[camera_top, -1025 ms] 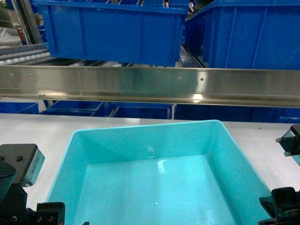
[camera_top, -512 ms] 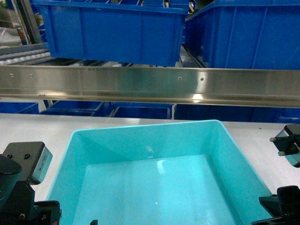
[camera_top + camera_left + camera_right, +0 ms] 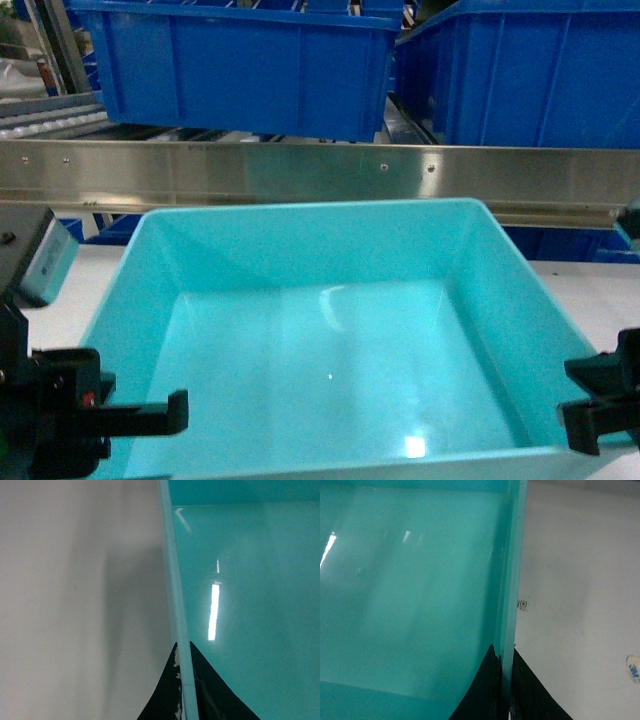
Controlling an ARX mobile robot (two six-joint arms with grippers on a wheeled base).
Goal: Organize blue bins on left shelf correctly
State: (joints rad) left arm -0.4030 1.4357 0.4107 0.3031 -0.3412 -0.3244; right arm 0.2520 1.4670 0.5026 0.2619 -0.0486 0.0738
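From the head view, the turquoise bin (image 3: 330,350) sits between both arms, its far rim level with the steel beam (image 3: 320,180) of the shelf ahead, which carries royal-blue crates (image 3: 240,65) above; I judge the carry-to-shelf step is in hand, and next the bin must clear that beam. The left wrist view shows the left end effector (image 3: 183,680) closed on the bin's left wall, over the white table (image 3: 75,605). The right wrist view shows the right end effector (image 3: 504,690) pinching the right wall; the bin is empty.
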